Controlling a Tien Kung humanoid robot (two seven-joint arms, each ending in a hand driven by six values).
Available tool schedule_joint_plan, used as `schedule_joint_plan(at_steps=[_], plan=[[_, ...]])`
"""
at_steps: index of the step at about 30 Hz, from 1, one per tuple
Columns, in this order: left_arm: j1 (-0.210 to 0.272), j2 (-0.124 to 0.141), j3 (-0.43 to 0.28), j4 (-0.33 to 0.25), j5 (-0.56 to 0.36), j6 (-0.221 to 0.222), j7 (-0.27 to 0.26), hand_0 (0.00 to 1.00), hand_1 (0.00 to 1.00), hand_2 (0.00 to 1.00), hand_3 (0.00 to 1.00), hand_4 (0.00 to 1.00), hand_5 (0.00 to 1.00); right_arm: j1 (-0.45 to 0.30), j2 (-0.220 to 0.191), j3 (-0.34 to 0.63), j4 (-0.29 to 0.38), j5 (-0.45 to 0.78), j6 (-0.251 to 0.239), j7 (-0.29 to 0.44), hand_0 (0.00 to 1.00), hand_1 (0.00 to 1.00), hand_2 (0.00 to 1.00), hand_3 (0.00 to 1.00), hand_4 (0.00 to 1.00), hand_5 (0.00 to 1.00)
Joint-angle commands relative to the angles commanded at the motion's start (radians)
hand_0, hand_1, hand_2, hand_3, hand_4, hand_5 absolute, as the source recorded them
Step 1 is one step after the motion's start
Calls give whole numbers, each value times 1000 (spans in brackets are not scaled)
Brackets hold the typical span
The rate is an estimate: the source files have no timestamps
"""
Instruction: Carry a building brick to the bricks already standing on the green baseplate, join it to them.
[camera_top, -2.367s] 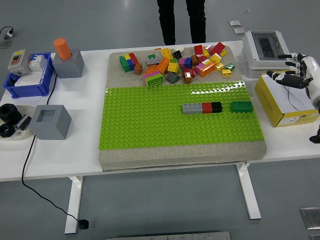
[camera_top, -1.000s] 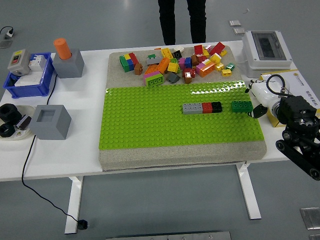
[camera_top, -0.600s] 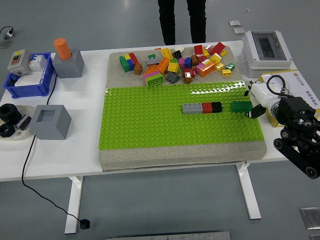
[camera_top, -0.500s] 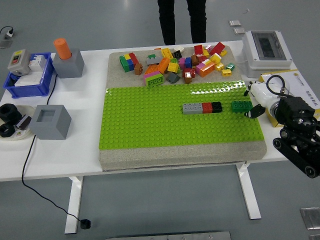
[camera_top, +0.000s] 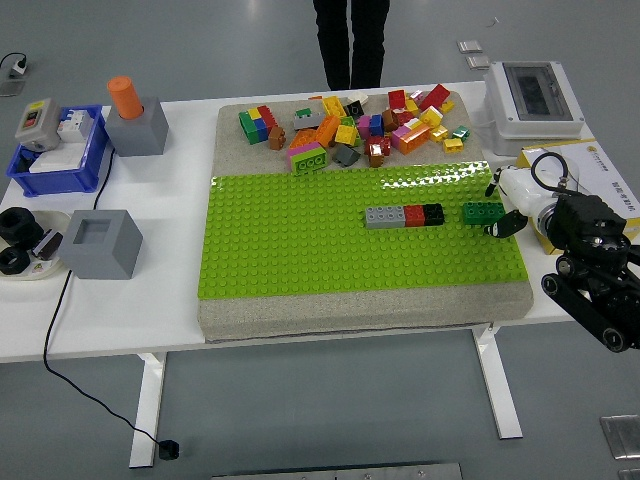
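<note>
A row of grey, red and black bricks stands on the green baseplate, right of its middle. A dark green brick stands on the plate a short gap to the right of the row. My right hand comes in from the right edge at the green brick's right end. Its fingers are spread, one beyond the brick and the thumb on the near side, and hold nothing. A pile of loose coloured bricks lies on the grey mat behind the plate. The left arm is out of view.
A yellow box and a grey switch box stand at the right, behind my right arm. At the left are two grey blocks, one with an orange cylinder, and a blue bin. A person's legs stand beyond the table.
My right hand came down from above the yellow box to the plate's right edge and has crept left up to the green brick. No brick has moved.
</note>
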Motion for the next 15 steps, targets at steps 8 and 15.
schedule_joint_plan(at_steps=[8,15], plan=[[-1,0,0,0,0,0,0,782,776,723,454,998,849,1,1,-1,-1,15,-4,7,790,883,928,657,848,206],[0,0,-2,0,3,-1,1,782,776,723,453,998,847,-1,-1,2,3,24,-4,10,786,878,923,656,843,206]])
